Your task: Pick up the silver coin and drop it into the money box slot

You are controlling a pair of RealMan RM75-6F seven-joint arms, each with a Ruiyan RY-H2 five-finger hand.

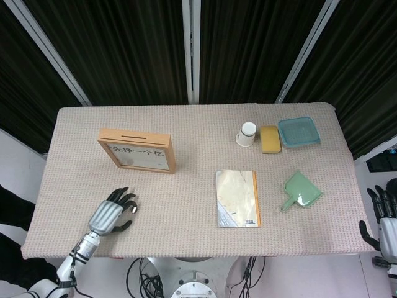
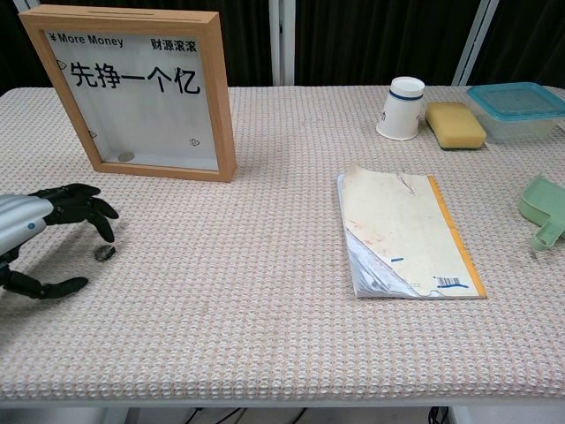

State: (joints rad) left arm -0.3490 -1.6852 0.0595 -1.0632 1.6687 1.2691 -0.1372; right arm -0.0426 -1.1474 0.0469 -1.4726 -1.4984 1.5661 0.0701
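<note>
Since the coin (image 2: 104,253) is lying flat on the counter (image 2: 265,336), in front of the money box (image 2: 132,90) and just under the left robot hand (image 2: 40,231), the fingers (image 2: 95,215) should be coming down either side of it and pinching low so it isn't skidding on the weave. That robot hand is spread low at the counter top, thumb apart from the fingers, holding nothing and not clearly touching the coin. The right robot hand (image 1: 383,217) is idling off the counter edge, fingers apart and holding nothing.

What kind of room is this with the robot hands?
Probably a robot practice lab, not a home. A table with a woven beige cover stands before black curtains, cables hang under its front edge, and odd props lie spread out, like a wooden-framed money box and a worn yellow-edged booklet.
</note>
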